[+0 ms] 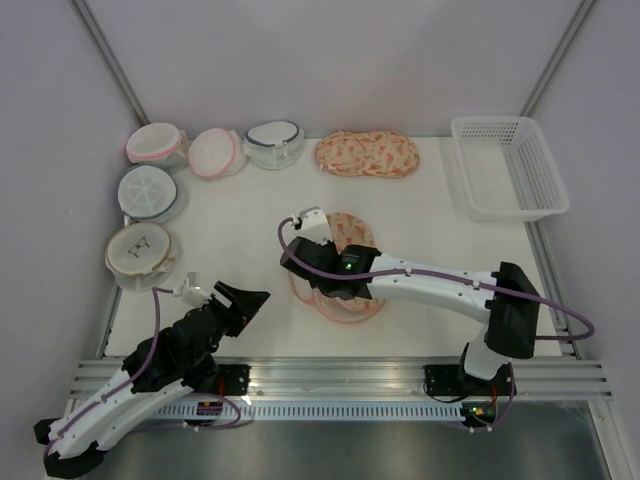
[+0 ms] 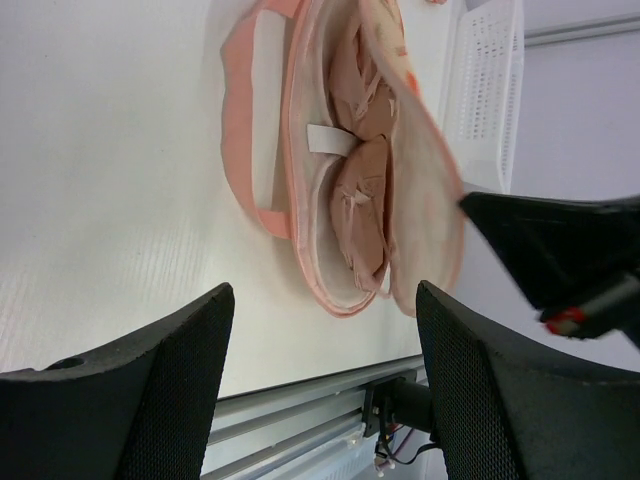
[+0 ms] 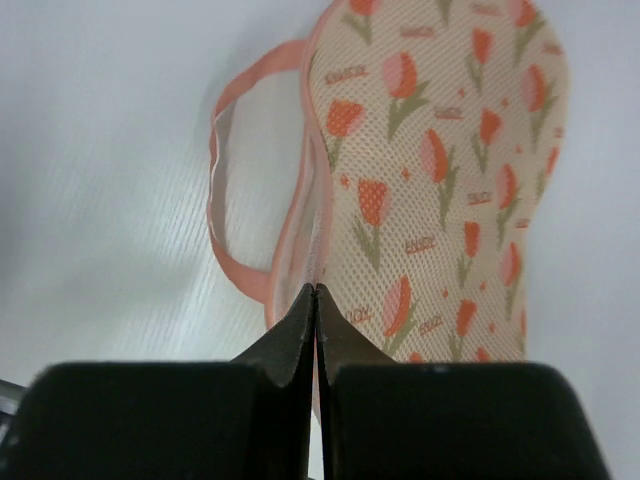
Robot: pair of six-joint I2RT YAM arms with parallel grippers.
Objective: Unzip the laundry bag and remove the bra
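Inside laundry bag (image 2: 432,205), bra (image 2: 365,205) partly hidden, right end effector (image 3: 316,298) pinching edge

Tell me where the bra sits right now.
In the left wrist view, the bra lies inside the opened laundry bag at the centre of the table, its flap pinched by the right gripper.

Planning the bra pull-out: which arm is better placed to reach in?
Left, probably. The left end effector is open and empty, facing the bra exposed inside the laundry bag. The right end effector is shut on the bag's flap, holding it up.
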